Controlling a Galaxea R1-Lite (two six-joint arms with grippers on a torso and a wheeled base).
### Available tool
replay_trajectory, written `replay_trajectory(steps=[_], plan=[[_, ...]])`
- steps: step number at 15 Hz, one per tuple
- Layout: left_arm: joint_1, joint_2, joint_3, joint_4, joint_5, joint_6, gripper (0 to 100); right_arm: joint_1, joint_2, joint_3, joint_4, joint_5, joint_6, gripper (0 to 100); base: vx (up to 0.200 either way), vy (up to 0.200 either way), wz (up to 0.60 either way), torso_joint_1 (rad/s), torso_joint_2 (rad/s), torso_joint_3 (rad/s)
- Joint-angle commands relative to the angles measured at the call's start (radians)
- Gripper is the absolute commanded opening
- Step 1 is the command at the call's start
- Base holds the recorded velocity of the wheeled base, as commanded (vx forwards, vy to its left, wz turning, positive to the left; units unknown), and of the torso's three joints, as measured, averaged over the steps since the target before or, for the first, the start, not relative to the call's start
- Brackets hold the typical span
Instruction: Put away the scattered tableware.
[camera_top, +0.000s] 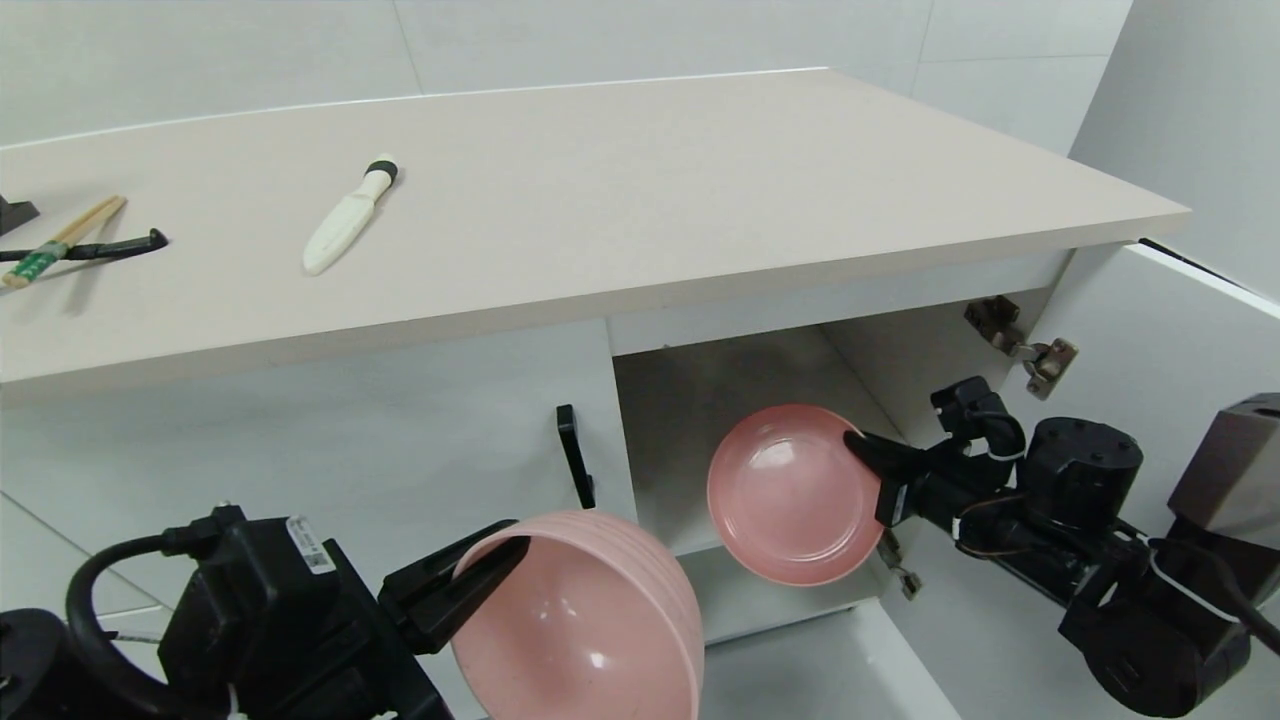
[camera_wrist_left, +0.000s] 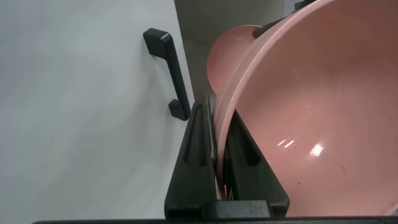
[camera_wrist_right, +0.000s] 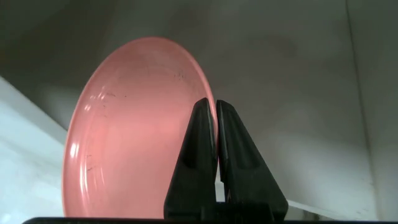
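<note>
My left gripper (camera_top: 490, 555) is shut on the rim of a pink bowl (camera_top: 580, 625), held tilted low in front of the closed cabinet door; its wrist view shows the fingers (camera_wrist_left: 202, 134) pinching the bowl (camera_wrist_left: 311, 112) wall. My right gripper (camera_top: 865, 445) is shut on the edge of a pink plate (camera_top: 790, 495), held on edge at the mouth of the open cabinet (camera_top: 720, 390). In the right wrist view the fingers (camera_wrist_right: 202, 134) clamp the plate (camera_wrist_right: 130, 124) rim. On the countertop (camera_top: 620, 190) lie a white knife (camera_top: 350, 215) and chopsticks (camera_top: 60, 242).
The closed left door carries a black handle (camera_top: 575, 455), also seen as the handle (camera_wrist_left: 168, 71) beside the bowl. The right cabinet door (camera_top: 1160, 330) stands swung open on its hinge (camera_top: 1020, 345). A black utensil (camera_top: 110, 247) lies by the chopsticks.
</note>
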Motion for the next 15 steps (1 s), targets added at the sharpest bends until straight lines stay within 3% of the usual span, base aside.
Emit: replay_trajectory(steps=[1, 4, 8, 15], plan=[[0.000, 0.000, 0.000, -0.001, 0.000, 0.000, 0, 0.000, 0.039, -0.032, -0.001, 0.000, 0.023, 0, 0.000, 0.000, 0.00, 0.000, 0.00, 0.000], [0.002, 0.000, 0.000, -0.001, 0.000, 0.000, 0, -0.003, 0.106, -0.095, -0.001, 0.000, 0.066, 0, 0.000, 0.000, 0.00, 0.000, 0.00, 0.000], [0.005, -0.002, 0.000, -0.001, 0.000, -0.001, 0, -0.016, 0.229, -0.273, -0.001, -0.001, 0.180, 0, 0.000, 0.000, 0.00, 0.000, 0.00, 0.000], [0.016, -0.019, 0.000, -0.001, 0.000, -0.003, 0, -0.050, 0.355, -0.442, -0.001, 0.002, 0.186, 0, 0.000, 0.000, 0.00, 0.000, 0.00, 0.000]])
